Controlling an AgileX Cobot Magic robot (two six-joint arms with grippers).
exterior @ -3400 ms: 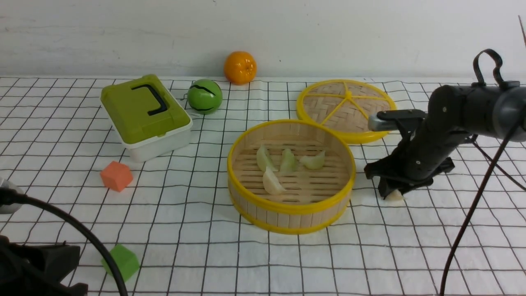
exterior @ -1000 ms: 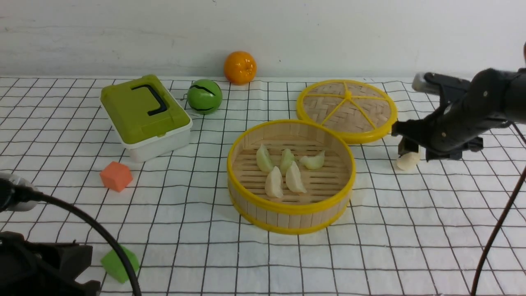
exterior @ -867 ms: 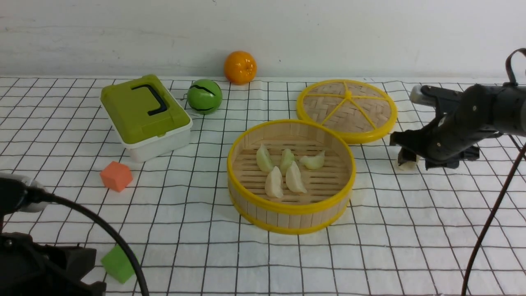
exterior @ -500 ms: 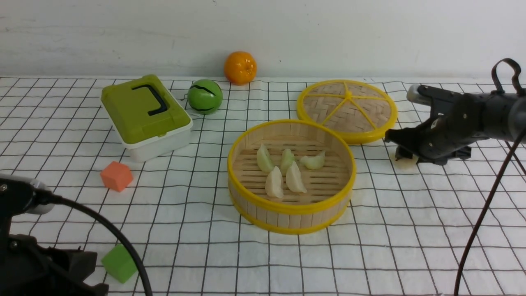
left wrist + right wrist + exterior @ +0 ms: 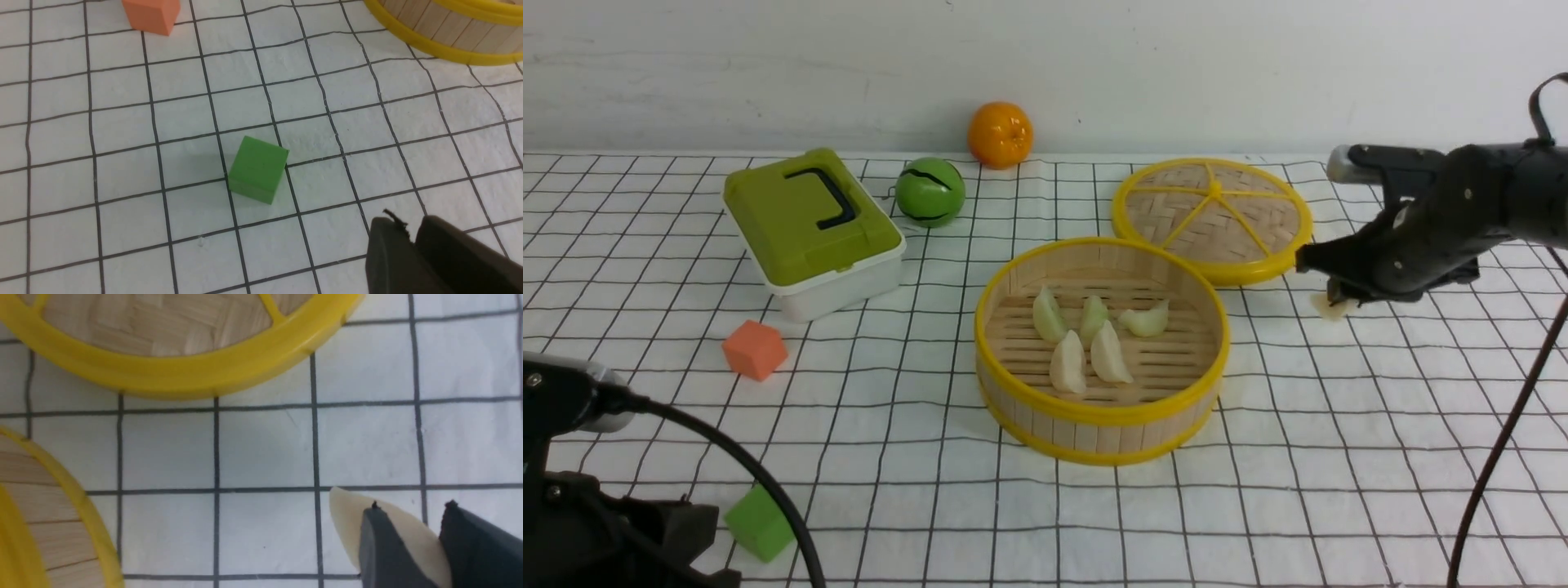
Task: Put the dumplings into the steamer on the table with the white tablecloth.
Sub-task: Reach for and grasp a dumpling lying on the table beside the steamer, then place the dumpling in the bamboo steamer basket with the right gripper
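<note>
Dumpling (image 5: 346, 527) pinched in right hand (image 5: 1342, 292) | lift clear | carry to steamer (image 5: 1098, 418), 9 o'clock | clear rim, release low

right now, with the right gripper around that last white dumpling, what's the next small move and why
Probably a small lift straight up. The right gripper looks closed on the cream dumpling, low over the white tablecloth. Beside it, the rim of the steamer stands higher. Five dumplings already lie inside.
</note>
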